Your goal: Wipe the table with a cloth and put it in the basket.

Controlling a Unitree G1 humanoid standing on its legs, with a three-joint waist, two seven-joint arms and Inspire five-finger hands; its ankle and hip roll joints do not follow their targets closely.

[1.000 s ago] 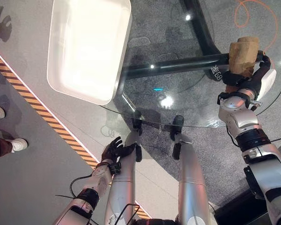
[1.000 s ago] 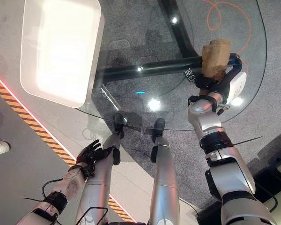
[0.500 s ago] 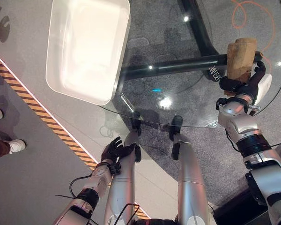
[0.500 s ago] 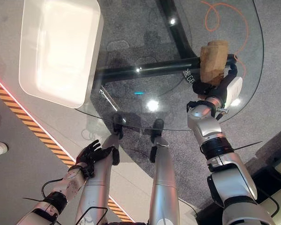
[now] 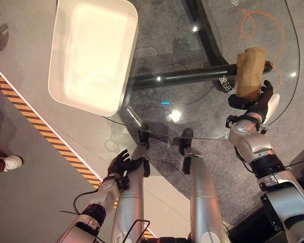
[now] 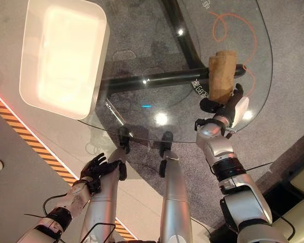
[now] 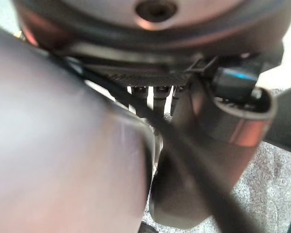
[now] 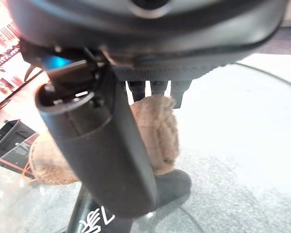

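Observation:
A brown fuzzy cloth (image 5: 251, 71) lies rolled up on the round glass table (image 5: 192, 121), near its right edge. My right hand (image 5: 253, 104) sits at the cloth's near end. Its dark fingers curl onto the cloth and its white back shows on the right. The right wrist view shows the fingers (image 8: 153, 88) hooked over the cloth (image 8: 157, 128), with the thumb (image 8: 97, 150) in front. The white basket (image 5: 129, 50) stands at the table's far left, overhanging the rim. My left hand (image 5: 120, 163) hangs low by my side with relaxed fingers, holding nothing.
A black bar of the table's base (image 5: 187, 76) shows through the glass, running from the middle to under the cloth. An orange cord (image 5: 273, 30) loops on the floor beyond. Striped tape (image 5: 45, 136) crosses the floor on the left, where a person's shoe (image 5: 10, 162) stands.
The whole picture has shifted, so the camera moved. My right hand stays on the cloth but has drawn back a little toward me. The left hand has not moved.

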